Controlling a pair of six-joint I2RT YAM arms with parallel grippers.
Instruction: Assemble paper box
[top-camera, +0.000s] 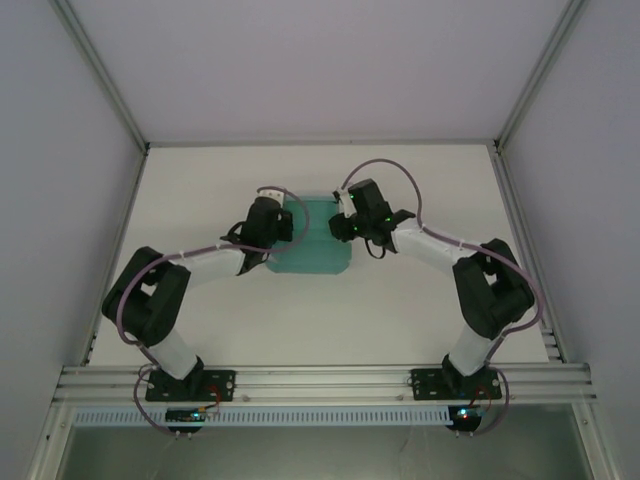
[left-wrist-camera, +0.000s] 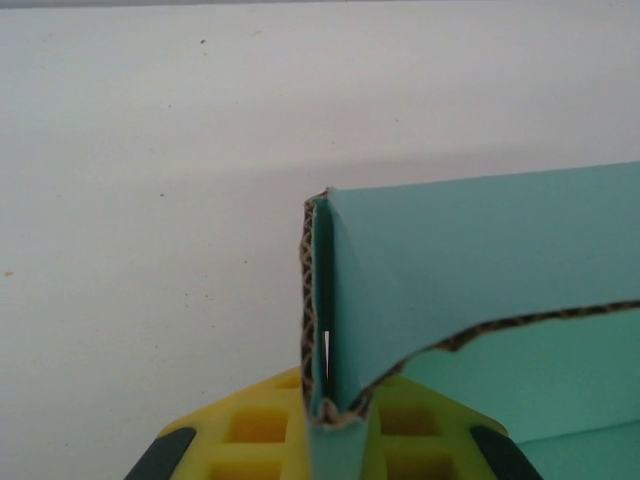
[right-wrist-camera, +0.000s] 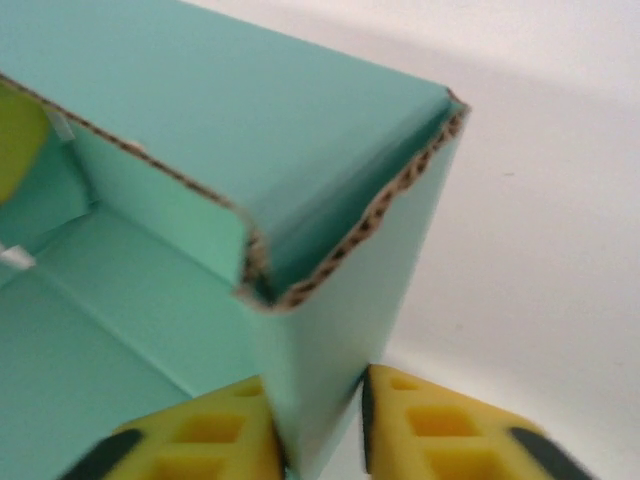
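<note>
White table runs under everything, boxed in by pale panels. Our left jaws are clamped on the paper box. Their yellow pads sit on either side of a raised wall where the corrugated card is folded double, and no gap shows. Our right jaws bracket an upright corner on the box's right side, with a yellow pad close against the card on each face. We cannot tell whether they grip it firmly. Between the two, the teal box lies at mid-table with its floor flat and its side walls standing, so it reads as a half-made tray rather than a flat sheet. We judge the step in hand to be raising and locking the side walls. Next, we think, each doubled wall needs pressing down until its edge seats against the floor. The opposite side should be steadied meanwhile so the light card neither slides nor springs open.
</note>
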